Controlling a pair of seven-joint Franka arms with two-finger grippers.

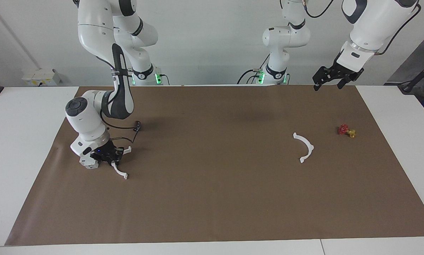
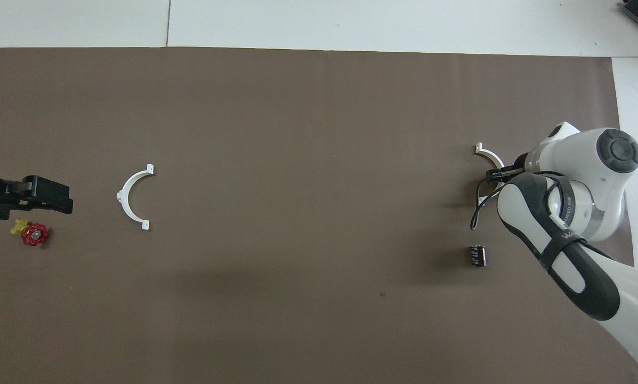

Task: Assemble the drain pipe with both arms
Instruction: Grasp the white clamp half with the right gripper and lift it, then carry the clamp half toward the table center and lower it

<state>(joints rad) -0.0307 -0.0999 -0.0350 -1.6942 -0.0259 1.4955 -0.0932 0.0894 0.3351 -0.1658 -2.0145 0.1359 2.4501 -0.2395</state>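
White half-ring (image 1: pixel 119 170): we are gripping it with our right tool (image 1: pixel 109 158) | left tool (image 1: pixel 334 78) is hanging wide over the worktop (image 1: pixel 27 117) | second half-ring (image 1: pixel 305 147) is lying free.

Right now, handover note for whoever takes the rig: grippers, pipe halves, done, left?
Right gripper: down at the mat, jaws shut on one half-ring at the right arm's end, beside a grey-white block.
Left gripper: jaws open, holding nothing, waiting up in the air at its own end.
Other half-ring: lies untouched on the mat near the red-and-yellow valve piece.
Done: first half gripped.
Left: pick up second half, join both.
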